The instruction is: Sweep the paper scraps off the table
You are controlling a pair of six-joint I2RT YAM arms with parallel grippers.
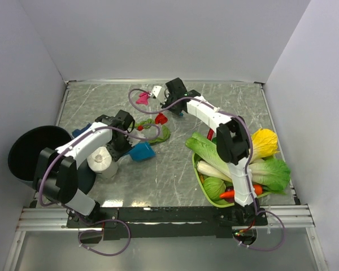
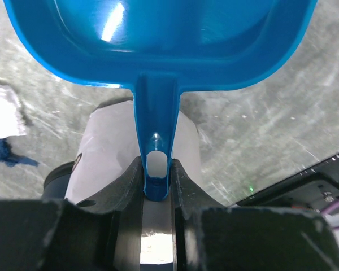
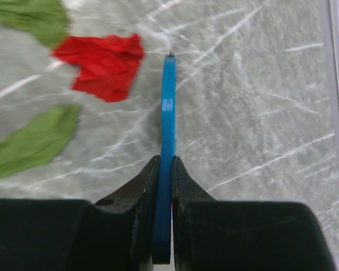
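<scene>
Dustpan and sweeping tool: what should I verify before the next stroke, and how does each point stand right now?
1. Grip of left gripper on the dustpan handle: ok, jaws shut on it.
2. Grip of right gripper on the thin blue tool: ok, clamped edge-on.
3. Scraps beside the tool: ok, red scrap and green scraps lie just to its left on the table.
4. Dustpan rim flat on the table: cannot tell.
5. Tissue roll clear of the left gripper: not ok, it sits close under the handle.
6. Magenta scrap within this stroke: probably not ok, it lies apart, farther back.
</scene>
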